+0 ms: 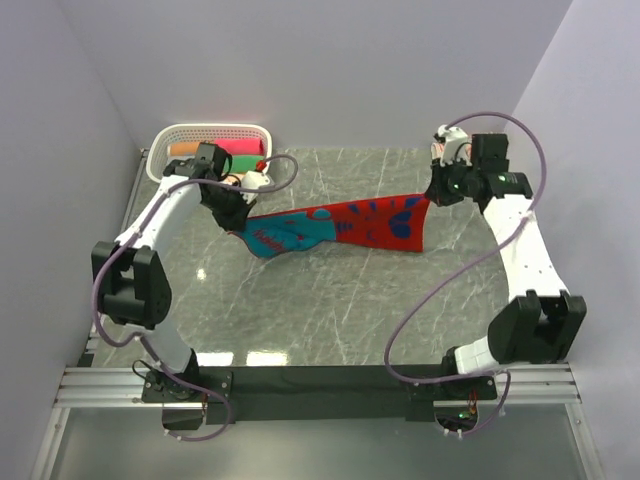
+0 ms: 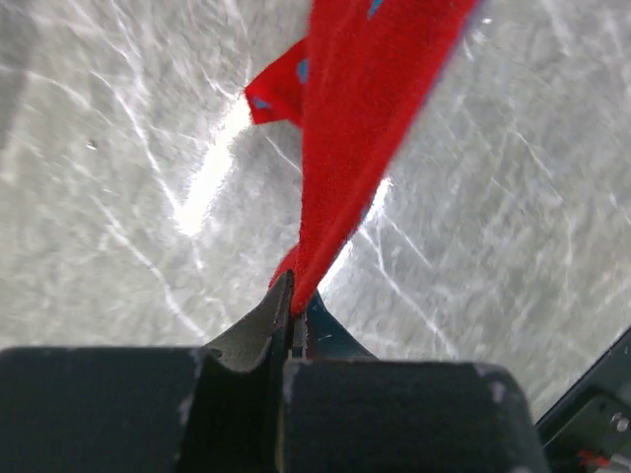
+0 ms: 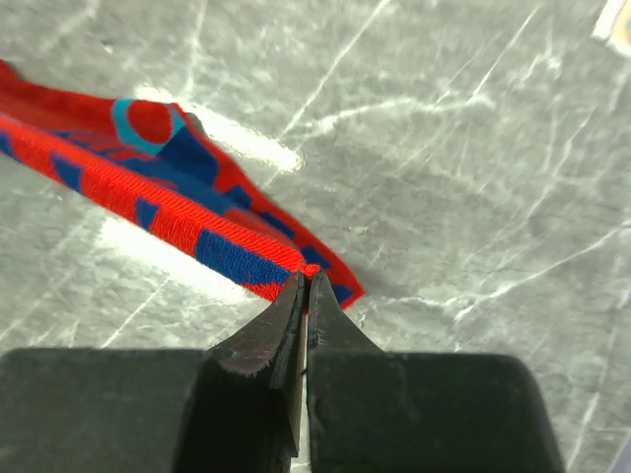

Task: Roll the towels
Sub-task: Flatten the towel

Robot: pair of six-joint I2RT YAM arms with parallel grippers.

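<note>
One of the towels [image 1: 370, 222], red with blue print and a teal-blue left end, is stretched lengthwise between my two grippers over the marble table. My left gripper [image 1: 240, 213] is shut on its teal end. In the left wrist view the red cloth [image 2: 365, 118] runs up from the pinched jaws of that gripper [image 2: 294, 296]. My right gripper [image 1: 435, 193] is shut on the far right corner. The right wrist view shows this gripper [image 3: 308, 278] pinching the red hem, with the towel [image 3: 148, 187] trailing off to the left.
A white basket [image 1: 215, 131] stands at the back left corner, just behind the left arm, holding rolled cloths in orange [image 1: 183, 150], green [image 1: 245, 161] and red [image 1: 262, 148]. Walls close in on the left, back and right. Cables loop off both arms.
</note>
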